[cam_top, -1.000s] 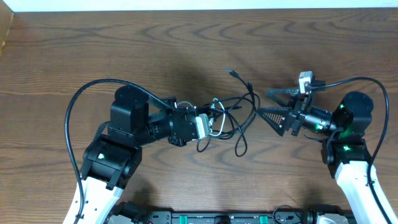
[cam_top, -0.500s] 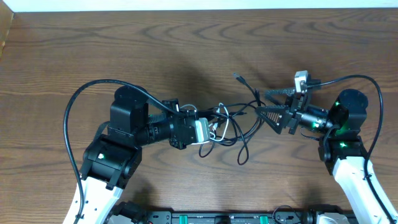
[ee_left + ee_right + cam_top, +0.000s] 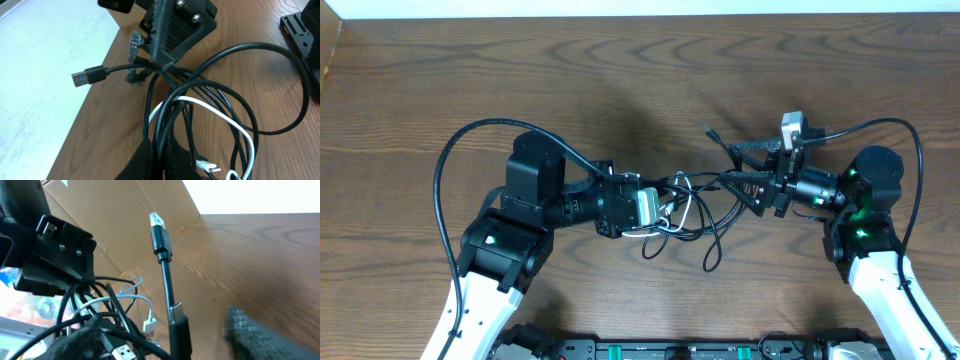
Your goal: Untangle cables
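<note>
The black cord (image 3: pixel 712 222) loops in a tangle between my two grippers, one plug (image 3: pixel 710 131) pointing to the far side. The white cord (image 3: pixel 676 206) lies inside the tangle near my left gripper (image 3: pixel 657 210). In the left wrist view my left gripper (image 3: pixel 161 156) is shut on several black cord strands (image 3: pixel 172 107), with the white cord (image 3: pixel 243 136) beside them. My right gripper (image 3: pixel 737 170) is open, its fingers either side of the black strands. In the right wrist view (image 3: pixel 170 336) a black plug (image 3: pixel 178 327) stands between its fingers.
The wooden table (image 3: pixel 620 70) stretches behind the tangle. A thick black wire (image 3: pixel 445 175) arcs round the left arm, another (image 3: pixel 918 150) round the right arm. A cardboard box corner (image 3: pixel 328 45) sits at the far left.
My right gripper has moved left until its open fingers straddle the tangle. The far plug has shifted right and nearer. The left arm has shifted slightly right, still holding the cords.
</note>
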You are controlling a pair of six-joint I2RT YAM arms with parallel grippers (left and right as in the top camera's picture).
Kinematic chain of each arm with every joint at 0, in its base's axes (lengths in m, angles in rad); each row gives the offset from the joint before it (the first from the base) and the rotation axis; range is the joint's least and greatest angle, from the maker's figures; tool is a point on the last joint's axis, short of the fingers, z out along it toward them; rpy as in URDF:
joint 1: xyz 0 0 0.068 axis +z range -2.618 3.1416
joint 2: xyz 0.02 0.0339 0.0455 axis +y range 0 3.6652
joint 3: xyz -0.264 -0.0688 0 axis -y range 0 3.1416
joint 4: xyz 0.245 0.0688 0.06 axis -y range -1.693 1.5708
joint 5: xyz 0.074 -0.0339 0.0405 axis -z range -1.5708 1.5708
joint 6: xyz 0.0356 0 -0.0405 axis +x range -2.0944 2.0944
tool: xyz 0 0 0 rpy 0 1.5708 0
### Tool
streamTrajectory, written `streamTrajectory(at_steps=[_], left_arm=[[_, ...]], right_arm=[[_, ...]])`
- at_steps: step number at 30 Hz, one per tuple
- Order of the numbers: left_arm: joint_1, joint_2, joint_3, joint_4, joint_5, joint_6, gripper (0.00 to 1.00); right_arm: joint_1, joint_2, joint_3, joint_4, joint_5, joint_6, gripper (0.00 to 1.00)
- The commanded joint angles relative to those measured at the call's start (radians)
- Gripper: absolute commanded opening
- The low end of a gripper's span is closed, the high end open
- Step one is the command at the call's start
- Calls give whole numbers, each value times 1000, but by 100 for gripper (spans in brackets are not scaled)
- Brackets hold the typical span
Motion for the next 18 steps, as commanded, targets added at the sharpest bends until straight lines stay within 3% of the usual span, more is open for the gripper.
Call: streamTrajectory(at_steps=[1, 3, 7, 13, 18], left_arm=[[-2, -5, 19, -1, 41, 1, 8], [-2, -5, 19, -6, 38, 1, 7], [-2, -5, 20, -25, -8, 1, 8], [-2, -8, 20, -48, -165, -13, 8], [-2, -11, 20, -39, -457, -136, 7]], right_arm=[[5, 0, 17, 1, 12, 4, 45], [5, 0, 17, 1, 21, 5, 24], [3, 0, 17, 1, 28, 17, 2], [-5, 0, 17, -10, 45, 27, 1], [-52, 0, 17, -84, 50, 26, 1]])
